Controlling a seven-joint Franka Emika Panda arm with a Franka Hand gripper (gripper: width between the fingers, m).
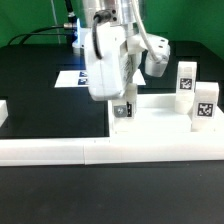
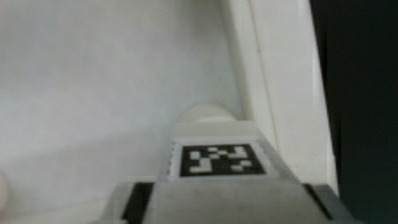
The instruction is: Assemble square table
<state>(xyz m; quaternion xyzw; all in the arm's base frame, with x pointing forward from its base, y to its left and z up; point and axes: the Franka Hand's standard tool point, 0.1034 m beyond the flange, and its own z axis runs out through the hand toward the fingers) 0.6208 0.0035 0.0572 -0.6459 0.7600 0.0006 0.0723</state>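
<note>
Tool (image 1: 123, 112) clenched on tagged leg block (image 2: 221, 150), over square slab (image 1: 150, 128); two leg blocks (image 1: 186, 80) upright on slab.

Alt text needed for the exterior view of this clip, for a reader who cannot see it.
A white robot gripper holds a small tagged table leg upright over a large white square tabletop on a black table. Two more tagged legs stand toward the exterior view's right, and a long white border wall runs along the front.

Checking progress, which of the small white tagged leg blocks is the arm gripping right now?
The small white tagged leg block between the fingers, under the arm; the two other leg blocks stand free toward the exterior view's right.
</note>
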